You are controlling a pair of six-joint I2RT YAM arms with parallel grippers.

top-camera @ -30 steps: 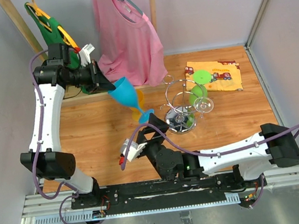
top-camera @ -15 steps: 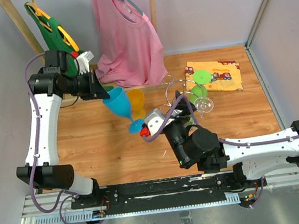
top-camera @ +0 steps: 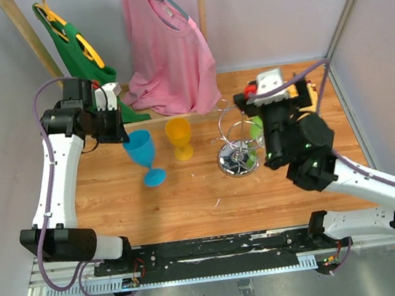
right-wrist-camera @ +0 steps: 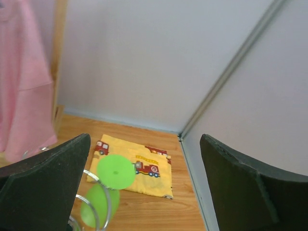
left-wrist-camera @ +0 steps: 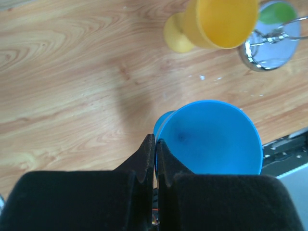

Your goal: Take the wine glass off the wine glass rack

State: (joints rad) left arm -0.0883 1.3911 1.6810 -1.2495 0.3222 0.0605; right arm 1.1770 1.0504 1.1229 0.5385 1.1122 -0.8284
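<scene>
Touchdown, or very near it: the blue wine glass [top-camera: 139, 149], which a second ago hung tilted in mid-air, is still held tilted, its foot now near the table [top-camera: 117, 203] just beside the yellow wine glass [top-camera: 178, 132], well clear of the wine glass rack [top-camera: 238, 158]. The left gripper [left-wrist-camera: 154, 142] is clamped on the blue rim, one finger inside the bowl and one outside, so nothing has been let go yet, and I can't tell from here whether the foot is fully bearing on the wood. Big move on the other side: the right arm has swung from the left of the rack, where it was down by the blue glass's foot, up and over to the rack's right. The right gripper [right-wrist-camera: 145, 137] is spread wide with nothing between its fingers, pointing about level past the green wine glass [right-wrist-camera: 114, 172], which hangs upside down from a wire loop in front of the fire-truck cloth [right-wrist-camera: 144, 168]. My read is that the blue one counts as off the rack and only needs setting down upright and letting go, while the green one remains to be lifted off.
</scene>
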